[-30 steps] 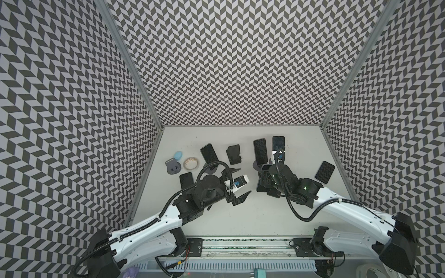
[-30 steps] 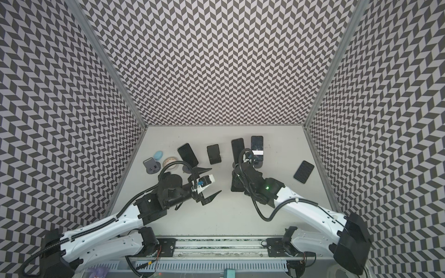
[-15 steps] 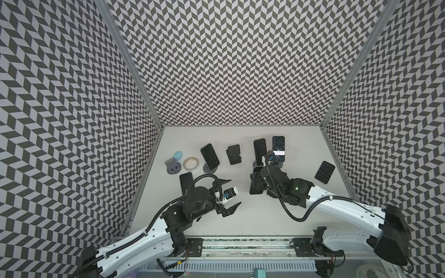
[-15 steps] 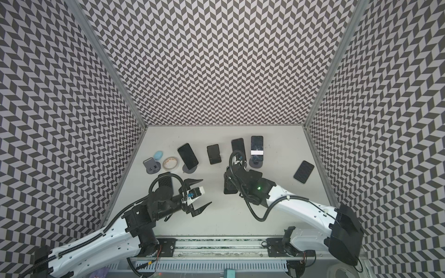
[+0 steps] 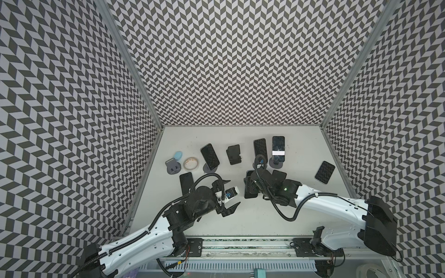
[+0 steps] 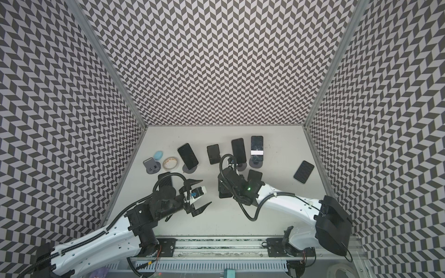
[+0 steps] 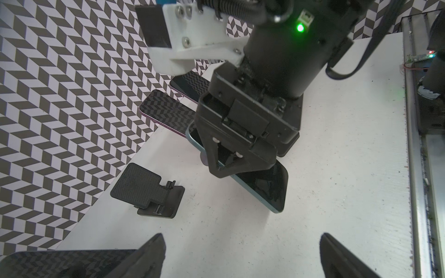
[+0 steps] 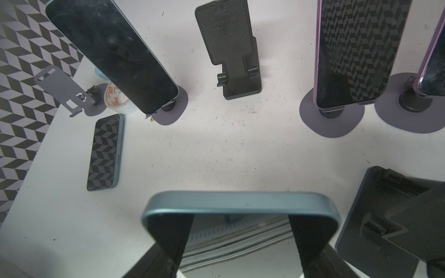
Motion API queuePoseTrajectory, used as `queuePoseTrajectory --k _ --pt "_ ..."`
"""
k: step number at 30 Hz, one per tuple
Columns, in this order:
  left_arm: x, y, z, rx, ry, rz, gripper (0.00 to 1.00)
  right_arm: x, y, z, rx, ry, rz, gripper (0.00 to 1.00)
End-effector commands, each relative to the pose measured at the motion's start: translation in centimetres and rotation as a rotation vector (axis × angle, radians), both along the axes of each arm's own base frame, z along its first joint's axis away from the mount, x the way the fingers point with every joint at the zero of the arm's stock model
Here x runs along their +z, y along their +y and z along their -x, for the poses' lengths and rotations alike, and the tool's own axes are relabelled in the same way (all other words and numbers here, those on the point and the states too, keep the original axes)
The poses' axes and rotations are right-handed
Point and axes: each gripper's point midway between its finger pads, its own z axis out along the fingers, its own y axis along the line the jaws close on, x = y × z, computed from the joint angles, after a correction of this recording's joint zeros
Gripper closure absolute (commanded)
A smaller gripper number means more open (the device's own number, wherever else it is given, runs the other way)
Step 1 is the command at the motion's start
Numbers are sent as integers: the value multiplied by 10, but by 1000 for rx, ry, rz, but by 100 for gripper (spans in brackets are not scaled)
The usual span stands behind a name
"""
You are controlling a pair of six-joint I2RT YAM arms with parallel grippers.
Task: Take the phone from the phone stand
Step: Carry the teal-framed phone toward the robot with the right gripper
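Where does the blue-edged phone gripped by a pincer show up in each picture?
In both top views: the blue-edged phone is mid-table, mostly hidden under the right pincer.
Left wrist view: middle of the picture, slanting, clamped by that pincer.
Right wrist view: nearest the camera, its blue edge spanning the fingers.
Shared landmark: the empty black stand, seen in all four views.

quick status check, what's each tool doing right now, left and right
Left tool: open, holding nothing.
Right tool: closed on the blue-edged phone.
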Motion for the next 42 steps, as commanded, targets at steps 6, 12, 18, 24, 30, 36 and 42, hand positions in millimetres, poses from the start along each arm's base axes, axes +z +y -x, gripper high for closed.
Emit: queuePoseTrajectory --k 6,12,18,24,30,36,42 --pt "7 0 4 -20 -28 12 0 10 35 -9 27 -26 -100 44" --pt "7 -1 6 -31 -26 13 0 -5 41 -9 36 -5 -83 43" --pt "10 0 5 -26 -35 17 1 -15 44 -7 47 13 -82 43" --pt "7 1 4 -21 -44 9 1 -30 47 -6 56 37 -66 43" --pt "4 1 2 -17 -38 -4 1 -40 48 -4 70 56 -34 43" --pt "1 2 1 -8 -43 -15 1 -43 48 -4 78 59 -29 43" --pt "-2 5 -2 12 -47 -32 1 -54 53 -2 91 87 -29 43"
